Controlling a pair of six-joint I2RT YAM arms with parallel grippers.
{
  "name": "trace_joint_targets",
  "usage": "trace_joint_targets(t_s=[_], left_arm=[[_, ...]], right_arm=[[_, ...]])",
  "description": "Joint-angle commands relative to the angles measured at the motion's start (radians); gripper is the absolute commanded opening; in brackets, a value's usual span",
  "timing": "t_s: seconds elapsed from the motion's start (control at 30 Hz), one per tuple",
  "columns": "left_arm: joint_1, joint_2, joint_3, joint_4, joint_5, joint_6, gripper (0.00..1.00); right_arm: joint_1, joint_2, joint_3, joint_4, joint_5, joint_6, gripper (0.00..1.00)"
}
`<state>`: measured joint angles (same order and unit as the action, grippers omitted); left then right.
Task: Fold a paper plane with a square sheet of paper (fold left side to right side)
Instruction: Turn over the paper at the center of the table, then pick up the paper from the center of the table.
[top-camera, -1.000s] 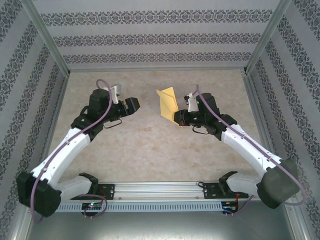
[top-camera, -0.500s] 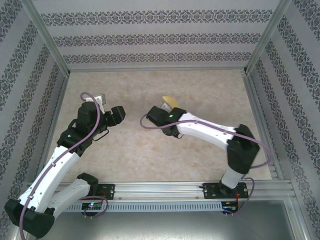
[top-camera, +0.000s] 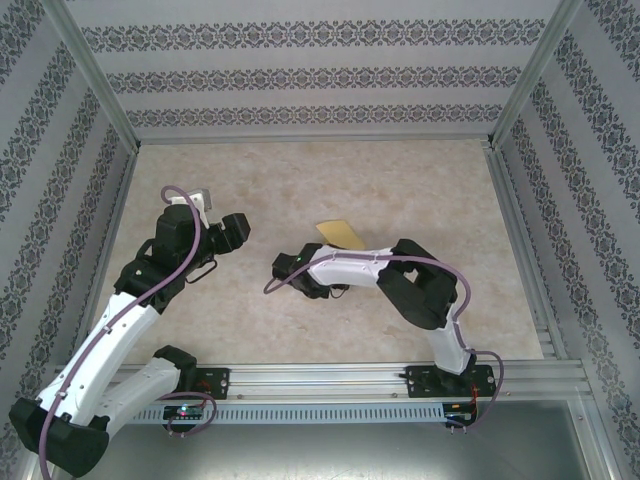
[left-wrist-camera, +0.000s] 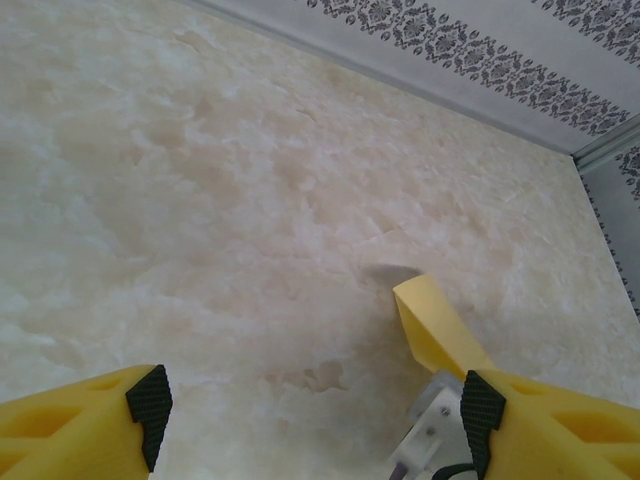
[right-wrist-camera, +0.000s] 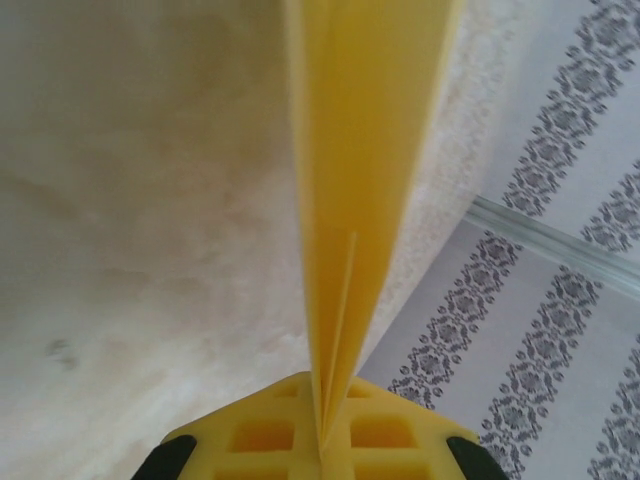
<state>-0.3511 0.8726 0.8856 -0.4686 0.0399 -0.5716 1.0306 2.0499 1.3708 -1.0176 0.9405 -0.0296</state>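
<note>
The yellow paper (right-wrist-camera: 370, 150) is folded into a slim, layered paper plane shape and stands on edge between the jaws of my right gripper (right-wrist-camera: 325, 445), which is shut on its near end. From above, the paper (top-camera: 338, 233) pokes out beyond the right wrist (top-camera: 300, 266) near the table's middle. My left gripper (top-camera: 232, 232) hovers to the left of it, apart from it. Its jaws (left-wrist-camera: 315, 415) are open with nothing between them. The paper's tip (left-wrist-camera: 435, 325) rises far beyond the right fingertips (left-wrist-camera: 480, 420).
The marbled table (top-camera: 300, 330) is walled by patterned panels (top-camera: 320, 75) with metal posts at the corners. The right arm's elbow (top-camera: 420, 285) is folded tight over the table's right half. A rail (top-camera: 320, 378) runs along the near edge.
The right arm has folded in and lowered the paper towards the table's middle. The left arm drew back to the left, then held still, and its jaws opened a little wider.
</note>
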Motion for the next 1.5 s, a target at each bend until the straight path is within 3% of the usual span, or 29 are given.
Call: trace_joint_targets(t_s=[0.0,0.33,0.43,0.5,0.63,0.73,0.9,1.13,1.33,1.47], left_arm=[[0.01,0.008,-0.003,-0.013,-0.015,0.022,0.79],[0.009,0.011,0.012,0.005,0.007,0.002,0.79],[0.01,0.005,0.005,0.022,0.021,-0.015,0.8],[0.01,0.01,0.003,0.029,0.032,-0.026,0.81],[0.011,0.027,-0.016,0.061,0.079,-0.058,0.82],[0.011,0.059,-0.068,0.145,0.178,-0.109,0.81],[-0.007,0.192,-0.183,0.385,0.375,-0.24,0.77],[-0.124,0.455,-0.189,0.614,0.439,-0.325,0.76],[-0.186,0.687,-0.096,0.71,0.469,-0.329,0.75],[-0.201,0.827,-0.025,0.758,0.496,-0.343,0.73]], right_arm=[[0.033,0.023,0.015,-0.012,-0.082,-0.045,0.06],[0.068,-0.118,-0.008,-0.03,-0.401,0.005,0.54],[0.082,-0.198,-0.04,-0.025,-0.509,0.029,0.66],[0.093,-0.266,-0.074,-0.006,-0.577,0.049,0.82],[0.095,-0.429,-0.152,0.06,-0.677,0.074,0.97],[0.055,-0.568,-0.224,0.145,-0.709,0.106,0.98],[-0.139,-0.795,-0.36,0.357,-0.852,0.216,0.98],[-0.451,-1.031,-0.636,0.77,-1.111,0.476,0.98],[-0.644,-1.038,-0.792,1.007,-1.297,0.678,0.98],[-0.687,-1.002,-0.82,1.039,-1.363,0.716,0.98]])
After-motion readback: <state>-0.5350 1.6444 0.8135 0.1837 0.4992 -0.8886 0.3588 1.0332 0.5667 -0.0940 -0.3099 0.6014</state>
